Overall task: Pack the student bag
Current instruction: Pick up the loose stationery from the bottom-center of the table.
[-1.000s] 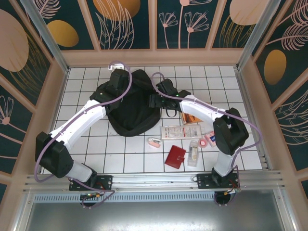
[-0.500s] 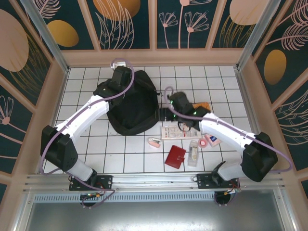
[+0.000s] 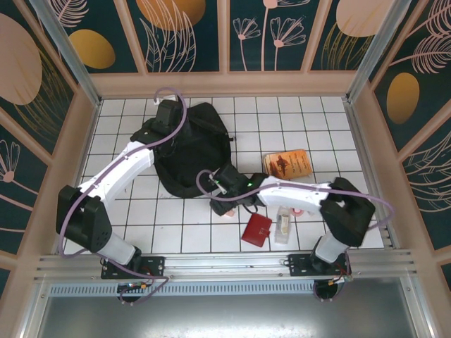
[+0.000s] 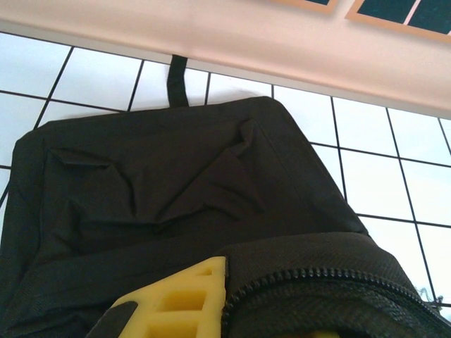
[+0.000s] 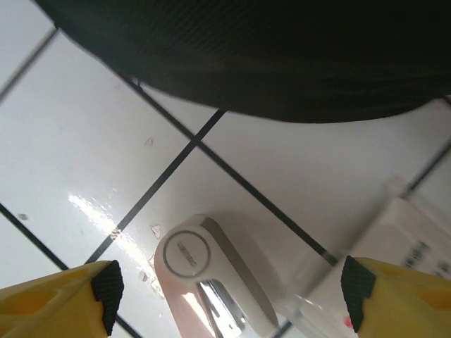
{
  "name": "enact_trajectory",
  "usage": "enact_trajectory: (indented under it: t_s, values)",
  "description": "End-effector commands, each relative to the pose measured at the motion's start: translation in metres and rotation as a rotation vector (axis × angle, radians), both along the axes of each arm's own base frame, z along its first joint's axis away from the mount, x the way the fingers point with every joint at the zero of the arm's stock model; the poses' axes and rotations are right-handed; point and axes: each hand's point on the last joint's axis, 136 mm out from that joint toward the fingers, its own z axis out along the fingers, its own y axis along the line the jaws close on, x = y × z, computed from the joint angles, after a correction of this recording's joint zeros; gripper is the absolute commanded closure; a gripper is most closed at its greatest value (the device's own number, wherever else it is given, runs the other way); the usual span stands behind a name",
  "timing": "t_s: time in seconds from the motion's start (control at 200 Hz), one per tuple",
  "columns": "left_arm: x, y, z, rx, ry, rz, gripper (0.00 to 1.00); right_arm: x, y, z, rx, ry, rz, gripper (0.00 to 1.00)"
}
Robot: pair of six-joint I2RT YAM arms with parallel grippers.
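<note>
Left tool [image 3: 170, 123] is shut, and from its wrist view it looks pinched on the zip rim of the bag [image 3: 192, 158], up at the bag's far-left part. The bag lies slumped on the tiled surface [image 3: 134, 211], left of centre. Right tool [image 5: 230, 287], fingers wide apart with nothing gripped between them, hangs low over the surface just off the bag's near edge. Off to the right, well apart from the bag, sits an orange book [image 3: 287, 163]. Nearer the arm bases there's a red wallet [image 3: 256, 229] with a clear case [image 3: 283, 224] just beside it. And smallest of all, right under that spread tool, a pink-and-white gadget [image 5: 208, 274] lies flat on the tile, with a white packet [image 5: 416, 239] close by. Now the key bit: the gadget's long axis runs on a slant to the line between the fingers, so I'd reckon a wrist turn before closing. The right arm is plainly the nearer one, and the bag waits just beyond the gadget, away from the bases.
</note>
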Motion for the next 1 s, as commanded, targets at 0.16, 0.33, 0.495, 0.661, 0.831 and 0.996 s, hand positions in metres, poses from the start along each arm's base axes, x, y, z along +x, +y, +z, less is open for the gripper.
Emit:
enact_trajectory:
  t_s: [0.16,0.33,0.495,0.661,0.831,0.996]
  values:
    - [0.000,-0.008,0.013,-0.075,-0.042,-0.029,1.00,-0.007,0.017,-0.020,-0.047,0.031,0.119,0.23]
    - [0.000,-0.010,0.012,-0.095,-0.038,-0.042,1.00,-0.012,0.005,-0.039,-0.117,0.060,0.114,0.32]
    - [0.002,-0.008,0.012,-0.104,-0.039,-0.038,1.00,-0.017,-0.004,-0.041,-0.149,0.064,0.106,0.36]
    - [0.003,-0.007,0.012,-0.109,-0.040,-0.037,1.00,-0.021,-0.012,-0.042,-0.187,0.058,0.094,0.39]
    - [0.005,-0.006,0.009,-0.118,-0.033,-0.033,1.00,-0.025,-0.011,-0.042,-0.181,0.066,0.091,0.52]
    - [0.005,-0.006,0.011,-0.119,-0.036,-0.032,1.00,-0.019,-0.007,-0.028,-0.148,0.035,0.062,0.59]
